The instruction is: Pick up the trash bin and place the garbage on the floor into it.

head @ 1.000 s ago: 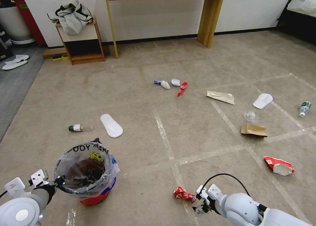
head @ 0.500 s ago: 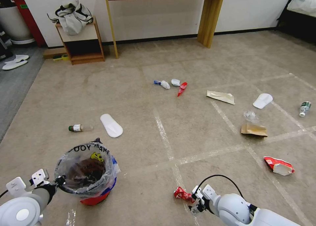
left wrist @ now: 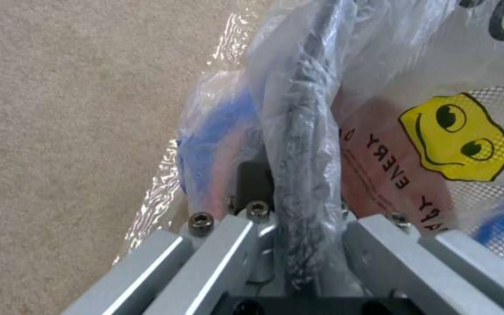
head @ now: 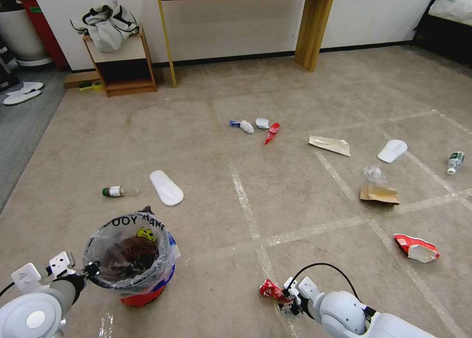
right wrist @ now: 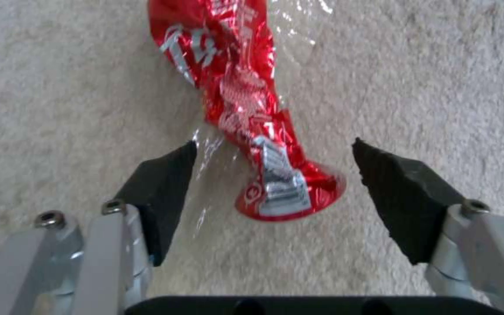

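Your right claw (right wrist: 269,175) gapes wide astride the red wrapper (right wrist: 246,109), its long axis running straight ahead between the pads; left claw (left wrist: 290,227) clamps the trash bin (head: 129,259) rim.

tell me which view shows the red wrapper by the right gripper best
The right wrist view: the red wrapper lies close up on the carpet, its near end between the open fingers of the right gripper. The head view shows it small, just ahead of that gripper. The left wrist view looks at the bin.

White rounded arms, silver screwed brackets — black pads, black cable
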You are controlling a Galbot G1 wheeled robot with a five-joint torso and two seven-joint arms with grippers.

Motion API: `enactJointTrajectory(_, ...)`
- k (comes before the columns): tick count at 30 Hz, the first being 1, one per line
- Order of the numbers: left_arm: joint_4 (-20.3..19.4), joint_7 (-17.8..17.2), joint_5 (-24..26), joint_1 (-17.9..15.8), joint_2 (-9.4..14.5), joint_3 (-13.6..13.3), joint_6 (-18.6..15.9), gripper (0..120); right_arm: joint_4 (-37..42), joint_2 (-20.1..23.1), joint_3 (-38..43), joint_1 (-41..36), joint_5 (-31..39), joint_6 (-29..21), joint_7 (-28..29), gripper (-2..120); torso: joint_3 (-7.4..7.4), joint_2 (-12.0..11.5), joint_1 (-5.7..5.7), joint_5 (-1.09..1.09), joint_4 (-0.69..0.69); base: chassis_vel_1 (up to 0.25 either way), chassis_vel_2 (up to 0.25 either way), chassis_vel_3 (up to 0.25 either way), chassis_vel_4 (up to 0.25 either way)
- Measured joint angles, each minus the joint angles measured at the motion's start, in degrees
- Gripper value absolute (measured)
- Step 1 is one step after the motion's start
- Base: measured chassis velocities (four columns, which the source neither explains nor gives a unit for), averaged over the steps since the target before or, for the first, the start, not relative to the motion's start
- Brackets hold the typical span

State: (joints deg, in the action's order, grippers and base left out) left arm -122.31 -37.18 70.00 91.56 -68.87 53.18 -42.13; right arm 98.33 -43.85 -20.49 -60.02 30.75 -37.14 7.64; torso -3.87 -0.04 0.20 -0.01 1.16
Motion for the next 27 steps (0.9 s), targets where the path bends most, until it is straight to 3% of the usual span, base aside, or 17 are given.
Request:
enactJointTrajectory(4, -0.05, 0.04, 0.0, -0.08, 0.07, -0.37, 0.0, 1, -1.82, -0.86, -0.02, -0.03, -0.68, 1.33, 0.46, 61, 0.0, 0.0, 0.0, 0.0, 0.0, 0.0, 0.0, 0.0, 0.0)
enactJointTrajectory(12, -0.17, 0.12, -0.17, -0.16, -0.04, -0.76, 0.0, 1, -3.35, -1.38, -0.06, -0.31, -1.59, 2.79, 0.5, 56, 0.0, 0.0, 0.0, 0.0, 0.0, 0.0, 0.0, 0.0, 0.0)
enactJointTrajectory(16, -0.17, 0.13, -0.27, -0.26, -0.06, -0.84, 0.0, 1, -3.41, -1.38, -0.06, -0.36, -1.69, 3.05, 0.54, 46, 0.0, 0.0, 0.0, 0.0, 0.0, 0.0, 0.0, 0.0, 0.0)
enactJointTrajectory(18, -0.16, 0.16, -0.41, -0.37, -0.16, -0.94, 0.0, 1, -3.54, -1.38, -0.06, -0.38, -1.81, 3.46, 0.62, 36, 0.0, 0.0, 0.0, 0.0, 0.0, 0.0, 0.0, 0.0, 0.0)
enactJointTrajectory(27, -0.02, 0.23, -0.69, -0.45, -0.34, -1.12, 0.0, 1, -3.82, -1.32, 0.12, -0.5, -2.06, 4.6, 0.87, 35, 0.0, 0.0, -0.01, 0.0, 0.0, 0.0, 0.0, 0.0, 0.0)
